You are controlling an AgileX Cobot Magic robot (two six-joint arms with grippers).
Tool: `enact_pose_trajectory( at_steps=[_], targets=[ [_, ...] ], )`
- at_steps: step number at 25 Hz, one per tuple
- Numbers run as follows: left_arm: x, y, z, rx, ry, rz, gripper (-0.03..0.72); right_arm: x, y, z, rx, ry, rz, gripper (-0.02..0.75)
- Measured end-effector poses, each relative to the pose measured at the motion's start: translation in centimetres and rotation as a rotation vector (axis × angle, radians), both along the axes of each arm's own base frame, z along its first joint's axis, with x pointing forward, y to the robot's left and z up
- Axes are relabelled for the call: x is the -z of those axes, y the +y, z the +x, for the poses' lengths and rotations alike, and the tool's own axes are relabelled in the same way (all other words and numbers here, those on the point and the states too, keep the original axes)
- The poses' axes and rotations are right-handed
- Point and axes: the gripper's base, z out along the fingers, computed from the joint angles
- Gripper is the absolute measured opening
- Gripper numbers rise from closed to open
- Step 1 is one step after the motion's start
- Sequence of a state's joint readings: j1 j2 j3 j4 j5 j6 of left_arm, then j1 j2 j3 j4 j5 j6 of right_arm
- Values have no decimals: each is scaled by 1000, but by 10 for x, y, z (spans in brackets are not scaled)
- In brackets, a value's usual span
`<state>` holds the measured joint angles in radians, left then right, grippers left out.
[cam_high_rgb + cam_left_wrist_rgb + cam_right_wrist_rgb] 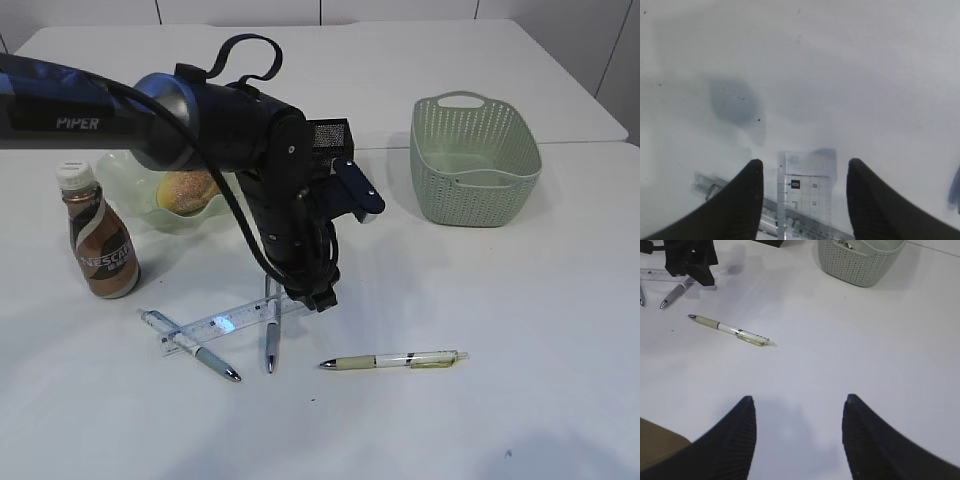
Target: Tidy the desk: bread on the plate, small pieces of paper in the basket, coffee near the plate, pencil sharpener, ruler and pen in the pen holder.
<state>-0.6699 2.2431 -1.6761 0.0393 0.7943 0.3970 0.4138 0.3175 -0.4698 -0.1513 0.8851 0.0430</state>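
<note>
My left gripper [318, 296] is open and low over the desk [520, 330], its jaws [805, 167] either side of the end of the clear ruler [807, 192]. The ruler [225, 322] lies slanted across two silver pens [190, 346] [272, 342]. A third pen [395, 360], pale green, lies to the right. The bread [185, 190] sits in the wavy green plate [125, 170]. The coffee [100, 240] stands left of the plate. The pen holder [330, 133] is half hidden behind the arm. My right gripper [797, 405] is open and empty over bare desk. No pencil sharpener is visible.
The green woven basket [475, 160] stands at the back right; in the right wrist view [860, 262] something pale shows inside it. The pale green pen [732, 330] lies ahead and left of the right gripper. The left arm spans the left middle of the desk.
</note>
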Motion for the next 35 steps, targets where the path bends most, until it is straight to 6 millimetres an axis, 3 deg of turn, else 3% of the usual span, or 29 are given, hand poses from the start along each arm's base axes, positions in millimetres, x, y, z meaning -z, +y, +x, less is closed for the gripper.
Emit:
enact_pose_trajectory(
  at_steps=[9,28,35],
  targets=[
    [16,2,-2,4,47,52,377,0,0,0,0,2,-1,439],
    [19,3,1,15,34,68,375,0,0,0,0,2,-1,439],
    [19,3,0,15,41,75,274,0,0,0,0,2,-1,439]
  ],
)
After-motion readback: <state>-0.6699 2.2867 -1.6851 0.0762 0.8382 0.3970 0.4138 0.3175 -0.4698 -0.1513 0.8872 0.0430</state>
